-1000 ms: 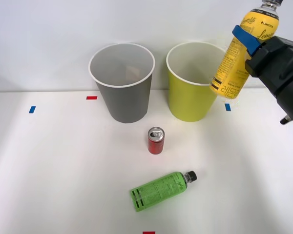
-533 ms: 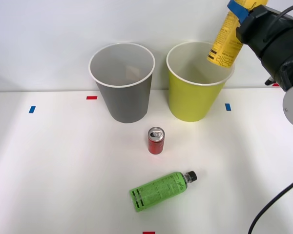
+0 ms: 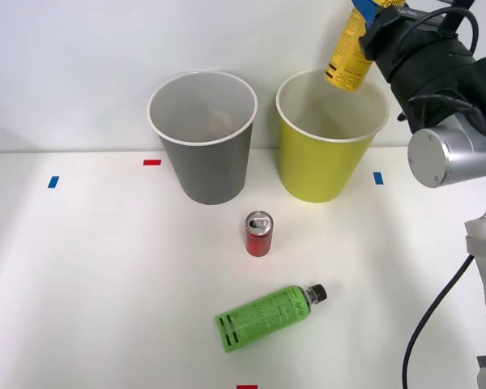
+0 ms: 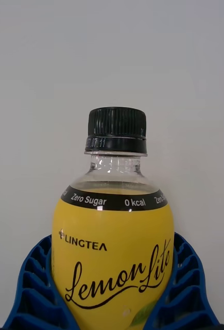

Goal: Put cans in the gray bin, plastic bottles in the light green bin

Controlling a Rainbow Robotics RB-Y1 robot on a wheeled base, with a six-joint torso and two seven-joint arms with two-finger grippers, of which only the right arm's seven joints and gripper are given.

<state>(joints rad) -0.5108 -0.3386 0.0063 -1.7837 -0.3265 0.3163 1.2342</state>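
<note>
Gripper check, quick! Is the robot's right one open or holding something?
Right gripper: closed on the yellow-label bottle, held above the light green bin.

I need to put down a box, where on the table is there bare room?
Free: the left side, left of the gray bin, and the right side beyond the green bottle. Crowded: the middle, around the red can before the light green bin.

My tool point(image 3: 371, 14) grips the yellow-labelled, black-capped plastic bottle point(image 3: 348, 50), its base hanging just above the far right rim of the tall lime-green plastic bin point(image 3: 320, 170). Left of that bin stands the tall gray plastic bin point(image 3: 206, 170). Nearer, the short red can point(image 3: 258, 234) stands upright; the green-labelled bottle point(image 3: 267, 317) lies on its side nearest.
</note>
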